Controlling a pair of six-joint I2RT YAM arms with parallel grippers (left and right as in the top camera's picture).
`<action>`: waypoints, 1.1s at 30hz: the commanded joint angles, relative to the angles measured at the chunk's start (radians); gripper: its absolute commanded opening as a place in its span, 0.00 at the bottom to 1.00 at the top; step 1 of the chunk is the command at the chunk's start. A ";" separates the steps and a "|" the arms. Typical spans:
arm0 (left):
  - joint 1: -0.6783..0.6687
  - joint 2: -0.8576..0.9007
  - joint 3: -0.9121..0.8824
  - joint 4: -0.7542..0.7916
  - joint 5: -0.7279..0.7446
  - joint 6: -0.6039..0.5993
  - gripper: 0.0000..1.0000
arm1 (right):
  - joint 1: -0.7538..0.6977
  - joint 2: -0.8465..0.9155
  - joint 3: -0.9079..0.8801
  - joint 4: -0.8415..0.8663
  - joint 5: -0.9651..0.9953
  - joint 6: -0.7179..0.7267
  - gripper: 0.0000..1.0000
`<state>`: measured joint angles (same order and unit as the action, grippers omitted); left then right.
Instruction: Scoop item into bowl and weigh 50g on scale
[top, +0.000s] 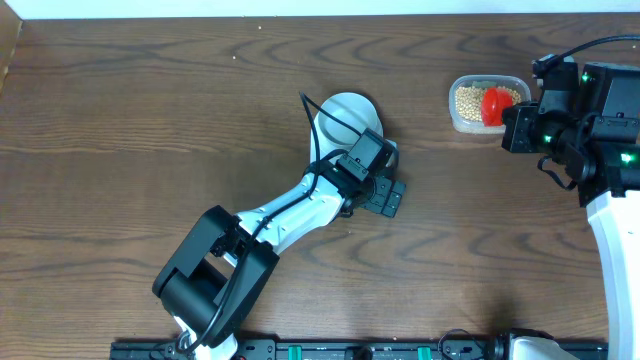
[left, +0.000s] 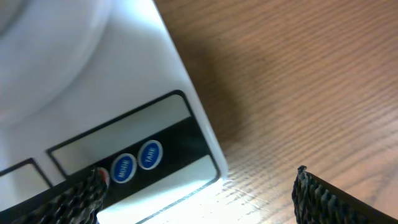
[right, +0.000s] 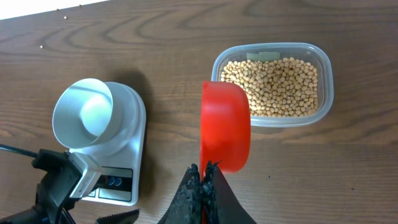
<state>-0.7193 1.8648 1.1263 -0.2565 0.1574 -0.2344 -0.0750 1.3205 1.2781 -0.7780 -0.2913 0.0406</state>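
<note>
Beans (right: 273, 84), tan-yellow and pea-sized, fill a clear plastic tub (right: 328, 74) standing near the desk's (top: 150, 120) far right corner. Over the tub's rim on the side facing the desk's middle hangs a red scoop (right: 225, 124), tipped on its side. The right gripper (right: 203, 174) has its jaws clamped together on the scoop's handle. Whether the scoop carries any beans cannot be told.

Well apart from the tub, about midway along the desk and closer to its far edge than its near one, the pale bowl (right: 84, 112) sits on the white scale (right: 127, 134), covering most of its platform. The left arm (top: 290, 215) reaches up from the near edge to the scale's front. There the left gripper (left: 199, 205) hovers with its jaws spread wide. One ridged black finger (left: 62, 199) lies over the scale's front strip just beside two round blue buttons (left: 137, 160), and the other is out over bare wood past the scale's corner. Above the buttons runs a plain grey strip.
</note>
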 joint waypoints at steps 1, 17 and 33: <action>0.001 0.019 -0.013 0.002 -0.047 0.014 0.98 | -0.006 0.002 0.014 -0.001 0.005 -0.017 0.01; 0.000 0.041 -0.013 0.002 -0.046 0.013 0.98 | -0.006 0.002 0.014 -0.004 0.005 -0.021 0.01; -0.007 0.077 -0.013 -0.011 -0.008 0.008 0.98 | -0.006 0.002 0.014 -0.004 0.013 -0.028 0.01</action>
<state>-0.7219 1.8786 1.1263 -0.2459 0.1242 -0.2306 -0.0746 1.3205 1.2781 -0.7818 -0.2905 0.0360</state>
